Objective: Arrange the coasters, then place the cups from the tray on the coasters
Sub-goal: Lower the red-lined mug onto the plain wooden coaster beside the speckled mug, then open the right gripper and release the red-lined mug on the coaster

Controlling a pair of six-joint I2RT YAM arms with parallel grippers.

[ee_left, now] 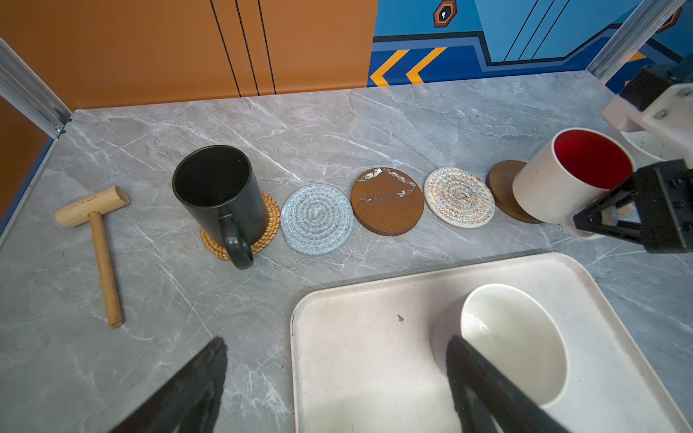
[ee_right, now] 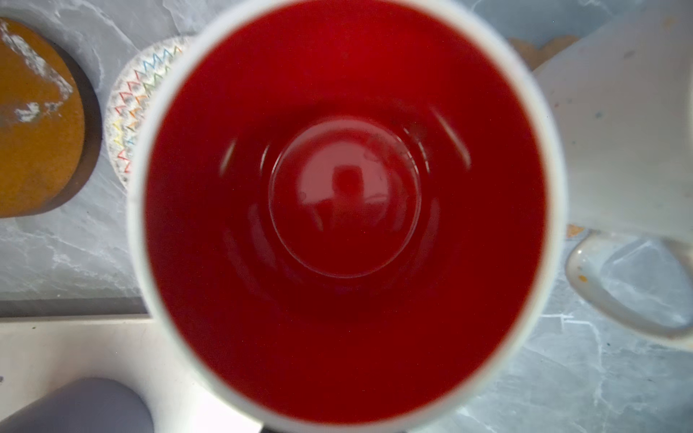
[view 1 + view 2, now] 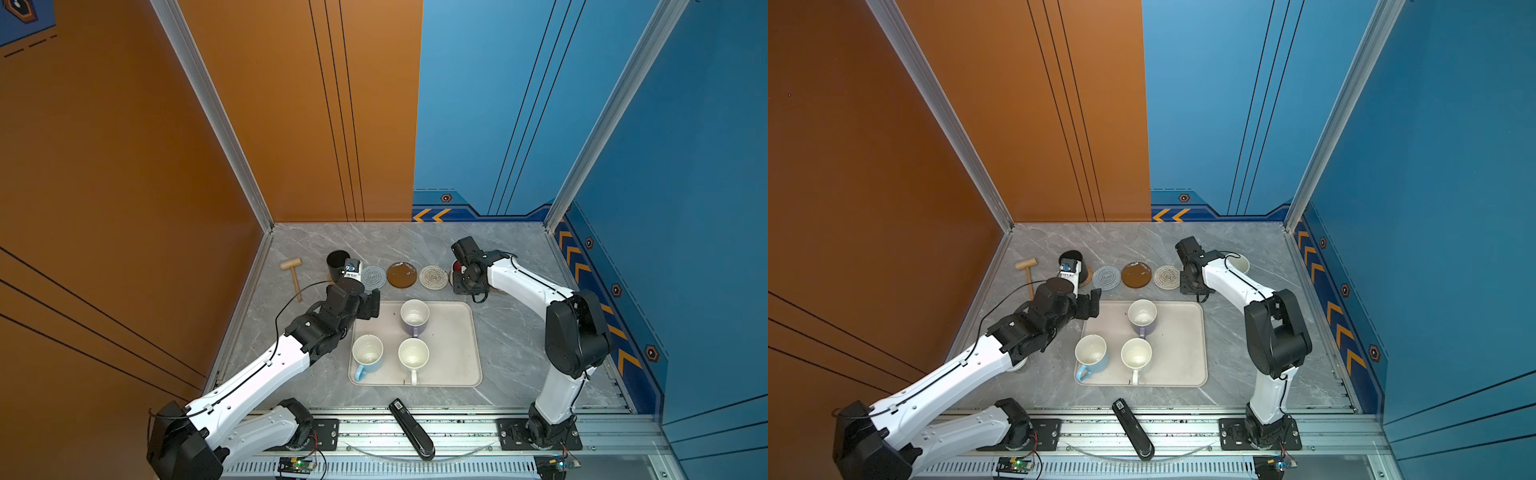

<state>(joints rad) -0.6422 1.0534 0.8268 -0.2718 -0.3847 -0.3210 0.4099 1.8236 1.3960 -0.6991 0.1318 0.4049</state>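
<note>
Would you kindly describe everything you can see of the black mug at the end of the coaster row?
The black mug is a tall, straight-walled cylinder with a matte finish that looks ceramic. It is dark inside too, and empty. Its single loop handle faces toward the robot. It stands upright on the woven tan coaster, whose rim shows around its base, at the left end of the row beside a wooden mallet. Nothing else touches it.

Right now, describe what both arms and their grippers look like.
The left arm and right arm have glossy white tubular links joined by bulky black joint housings, on black base plates. A thin black cable runs along each. The left gripper and right gripper are black, with skeletal triangular fingers.
</note>
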